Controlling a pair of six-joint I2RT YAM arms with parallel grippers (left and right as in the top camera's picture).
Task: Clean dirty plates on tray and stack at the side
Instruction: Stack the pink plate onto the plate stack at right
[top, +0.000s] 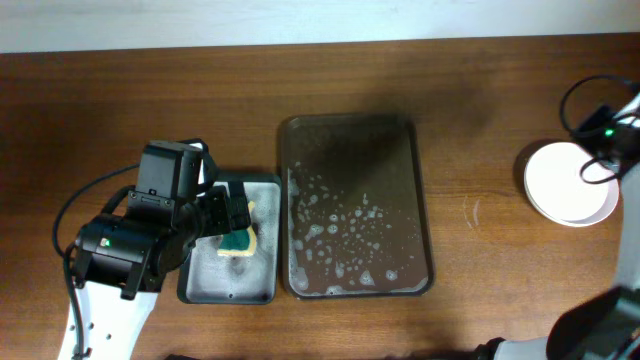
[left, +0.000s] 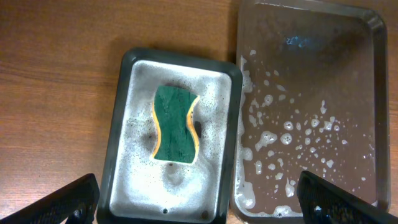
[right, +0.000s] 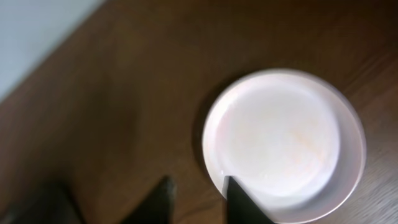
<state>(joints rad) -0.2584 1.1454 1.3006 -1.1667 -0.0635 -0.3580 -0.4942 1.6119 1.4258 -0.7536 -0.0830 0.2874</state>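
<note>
**Plates stacked at the table's right edge, tray bare of crockery**

The plates (top: 570, 185) are seen in the overhead view as a white round stack on the table (top: 480, 90). It lies far to the right, well apart from the tray (top: 345, 150). How many are stacked cannot be told. No plate lies on the large brown tray, where only patches of soap foam (top: 340, 225) are scattered over its lower half.

The right gripper (right: 198, 185) is held directly over the stack's edge. In its wrist view, which is blurred, the two dark fingers (right: 245, 202) are parted by a narrow gap in which only bare wood is seen. Nothing is gripped. The rim of the uppermost plate (right: 283, 143) lies just beside the right-hand finger, partly overlapped by it, and the plate's body spreads up and to the right of the jaws. Whether finger and rim touch cannot be told.

The left gripper (left: 196, 186) is held above a small black tray (left: 115, 143), which lies just beside the brown tray's left rim. Its jaws are spread wide and empty, with a fingertip at each lower corner of the wrist view. A green sponge (left: 176, 124) edged in yellow lies flat in the suds of the small tray, ahead of the jaws and between their lines, untouched by them.
</note>
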